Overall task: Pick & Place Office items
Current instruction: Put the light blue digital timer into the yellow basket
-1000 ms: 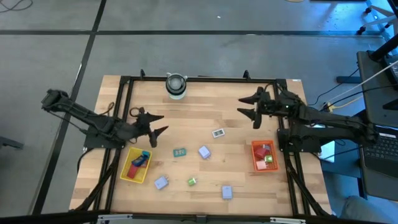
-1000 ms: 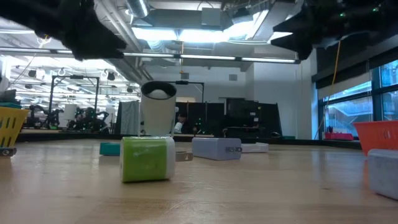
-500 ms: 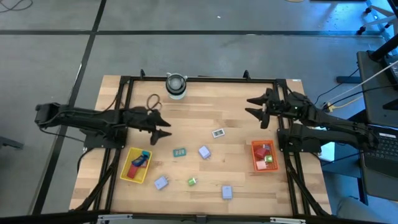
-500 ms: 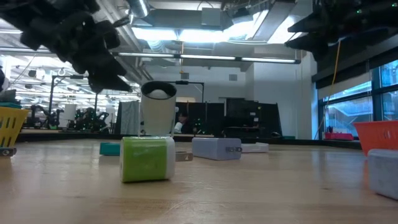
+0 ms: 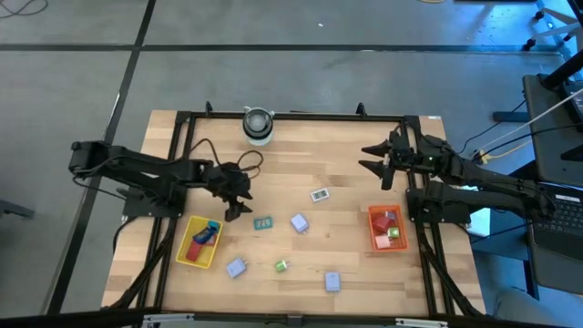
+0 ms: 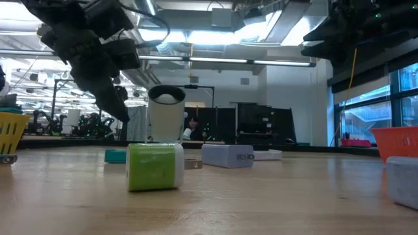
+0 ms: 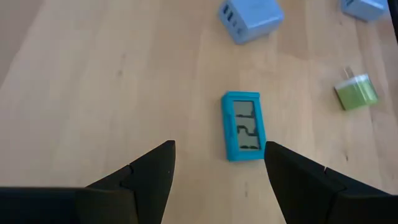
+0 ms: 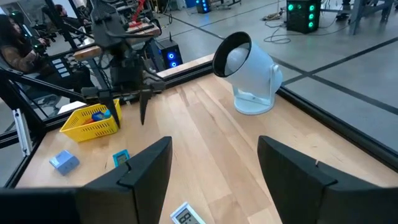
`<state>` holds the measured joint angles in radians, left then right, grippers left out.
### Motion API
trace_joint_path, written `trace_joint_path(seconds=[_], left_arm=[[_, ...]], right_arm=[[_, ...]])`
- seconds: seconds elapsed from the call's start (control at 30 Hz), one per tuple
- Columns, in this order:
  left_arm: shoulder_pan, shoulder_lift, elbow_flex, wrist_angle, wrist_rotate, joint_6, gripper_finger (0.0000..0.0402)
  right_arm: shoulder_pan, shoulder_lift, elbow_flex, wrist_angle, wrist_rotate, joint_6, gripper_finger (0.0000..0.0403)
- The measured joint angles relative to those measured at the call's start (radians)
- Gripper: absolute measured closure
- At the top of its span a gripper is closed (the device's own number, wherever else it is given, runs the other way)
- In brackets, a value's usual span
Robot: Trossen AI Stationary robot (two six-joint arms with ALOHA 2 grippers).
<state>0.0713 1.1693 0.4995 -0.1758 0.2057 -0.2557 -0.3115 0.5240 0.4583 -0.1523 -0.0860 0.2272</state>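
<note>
A teal block with a display face (image 7: 244,134) lies flat on the wood (image 5: 263,222). My left gripper (image 7: 217,168) hangs open just above and short of it (image 5: 240,202), tipped down, its fingers apart and touching nothing. More office items lie loose: a lavender block (image 5: 299,222), a white block with a display face, a green block (image 5: 281,266) and two lavender blocks (image 5: 236,268) (image 5: 332,281). My right gripper (image 5: 378,164) waits open and high over the far right of the table (image 8: 214,174).
A yellow tray (image 5: 200,241) at the near left holds red and blue items. A red tray (image 5: 386,228) at the right holds red and green ones. A round grey-white cylinder (image 5: 258,125) stands at the far edge. A black frame (image 5: 291,116) rims the table.
My left gripper has swung toward the table's near edge and sunk, tipping from nearly level to slanting steeply down over the teal block; its fingers stay apart. My right gripper has drawn back slightly toward the right edge. No item has moved.
</note>
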Motion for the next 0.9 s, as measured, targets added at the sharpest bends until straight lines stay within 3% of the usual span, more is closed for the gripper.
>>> trace_joint_path(seconds=[0.13,0.5,0.9], left_arm=[[-0.036,0.047,0.037,0.0,-0.012,-0.001,0.0159],[-0.208,0.208,0.134,-0.063,-0.295,0.026,0.016],[-0.294,0.324,0.257,-0.163,-0.317,-0.04,0.016]], right_arm=[[0.0,0.0,0.0,0.0,0.0,0.014,0.0163],[0.001,0.0,0.0,-0.013,-0.008,0.027,0.0163],[0.001,0.0,0.0,-0.036,-0.008,0.027,0.0163]])
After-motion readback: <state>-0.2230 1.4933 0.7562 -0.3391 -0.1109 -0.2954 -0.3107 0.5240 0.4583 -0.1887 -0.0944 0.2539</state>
